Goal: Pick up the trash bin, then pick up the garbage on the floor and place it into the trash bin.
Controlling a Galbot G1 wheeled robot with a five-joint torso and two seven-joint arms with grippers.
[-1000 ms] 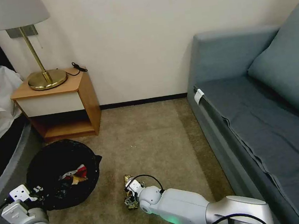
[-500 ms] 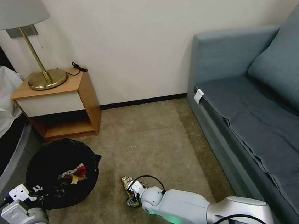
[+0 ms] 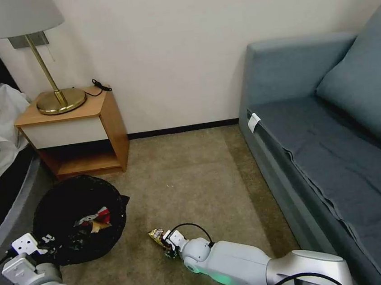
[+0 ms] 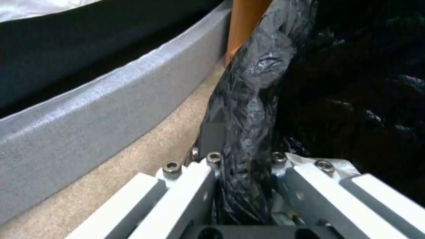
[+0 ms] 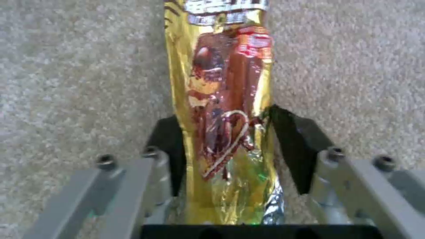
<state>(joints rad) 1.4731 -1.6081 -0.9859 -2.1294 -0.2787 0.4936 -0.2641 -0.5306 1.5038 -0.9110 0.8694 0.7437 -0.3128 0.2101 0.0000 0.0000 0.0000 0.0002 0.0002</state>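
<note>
Wrapper (image 5: 221,109), yellow-red, lies between the right gripper's (image 3: 165,244) fingers low in the frame's centre; they are closing on it, but not yet clamped. Bin (image 3: 78,217) sits at lower left, its bag rim pinched in the left gripper (image 4: 245,162). Lift the wrapper clear of the carpet (image 3: 194,178) before swinging toward the bin's mouth, releasing only once above it.
</note>
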